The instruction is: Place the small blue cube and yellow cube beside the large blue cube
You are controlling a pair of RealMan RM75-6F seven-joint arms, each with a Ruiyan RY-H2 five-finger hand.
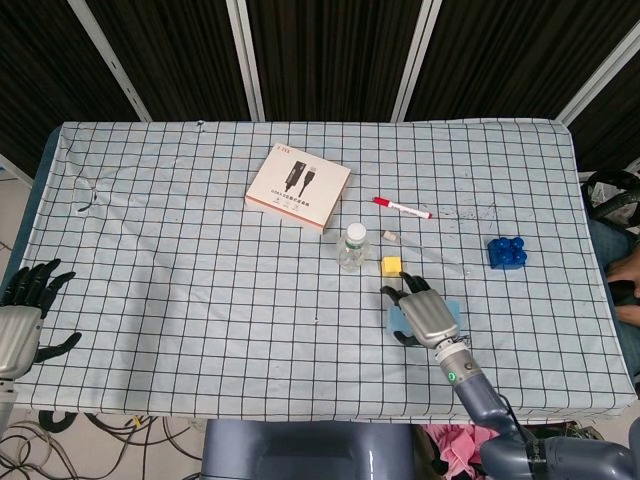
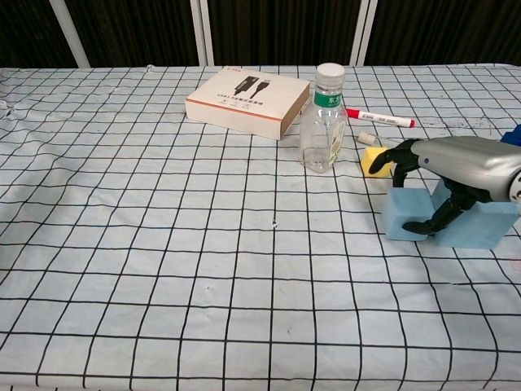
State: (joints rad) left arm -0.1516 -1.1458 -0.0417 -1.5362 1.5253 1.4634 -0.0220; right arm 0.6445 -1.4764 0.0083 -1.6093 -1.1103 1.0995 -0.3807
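The table [image 1: 180, 260] wears a white cloth ruled in a black grid. On it: a yellow cube [image 1: 391, 266], a pale blue large blue cube [image 2: 472, 228], a deep blue studded block [image 1: 507, 252], a white box [image 1: 298, 185] edged in orange — black print on top — a clear bottle [image 2: 323, 122] with white cap and green label, and a red-and-white marker [image 1: 402, 207]. Both hands — right hand [image 1: 425, 314], left hand [image 1: 20, 320] — are silver with black fingers.
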